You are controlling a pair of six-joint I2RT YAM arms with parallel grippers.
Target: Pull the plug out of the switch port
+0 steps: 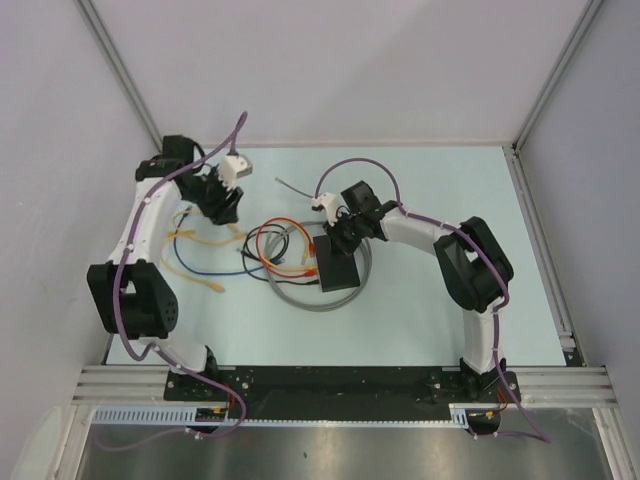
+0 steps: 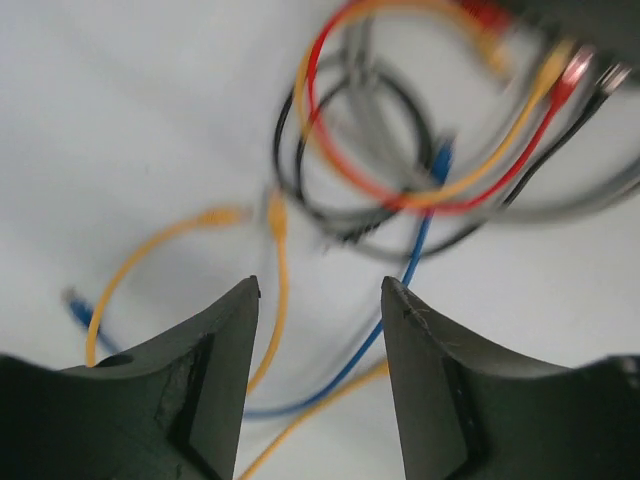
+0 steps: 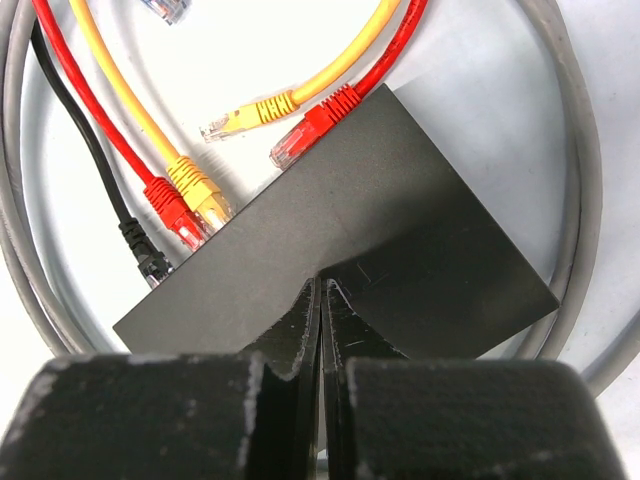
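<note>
- Switch: flat on the table, near its centre, ringed by a grey cable.
- Right gripper: fingers pressed together with nothing between them. Tips on or just above the switch top, probably pinning it; contact is unclear.
- Seated plugs: 3 in the switch's edge, namely black plug, red plug and yellow plug.
- Loose plugs: 2, yellow and red, lying beside the switch.
- Left gripper: jaws apart, empty, above a blue cable, well apart from the switch.
- Step: bracing and approach; no plug gripped yet.
- Next: left gripper must reach 1 seated plug, close on its body and pull straight out.
</note>
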